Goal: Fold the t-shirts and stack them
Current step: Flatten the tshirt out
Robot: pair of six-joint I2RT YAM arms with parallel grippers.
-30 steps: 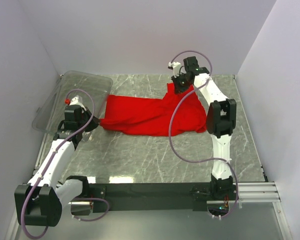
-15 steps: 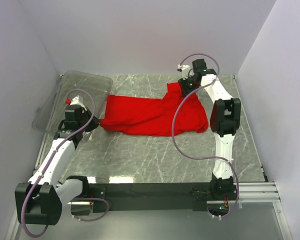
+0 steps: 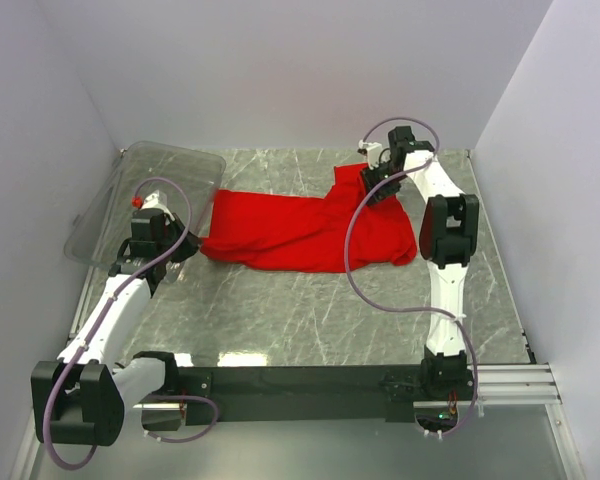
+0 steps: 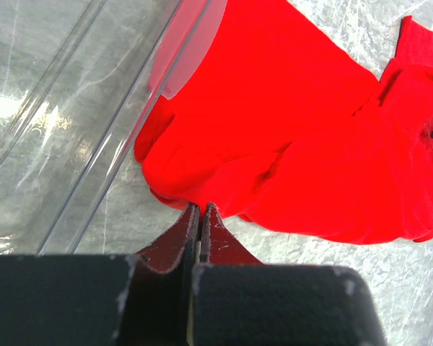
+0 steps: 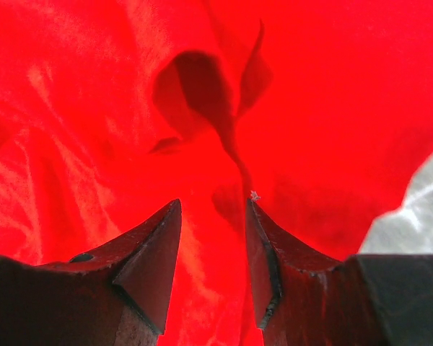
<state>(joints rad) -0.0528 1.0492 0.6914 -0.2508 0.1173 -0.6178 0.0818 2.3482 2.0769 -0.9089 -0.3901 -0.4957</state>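
Observation:
The red t-shirt (image 3: 300, 232) lies crumpled and spread across the back middle of the marble table, and it fills most of the right wrist view (image 4: 289, 137) (image 5: 94, 108). My left gripper (image 3: 192, 246) (image 4: 200, 207) is at the shirt's left corner, its jaws shut on the hem there. My right gripper (image 3: 380, 186) (image 5: 213, 209) hovers over the shirt's far right part with its fingers (image 5: 155, 249) apart. A crease in the cloth shows between them. A raised fold of cloth (image 5: 224, 115) stands just beyond the right fingertip.
A clear plastic bin (image 3: 145, 200) (image 4: 65, 108) sits tilted at the back left, its edge over the shirt's left side. Bare marble table (image 3: 310, 310) lies in front of the shirt. White walls close in the left, back and right sides.
My right gripper has opened and let go of the shirt, moving a little right and down. The left arm and its grip have not moved.

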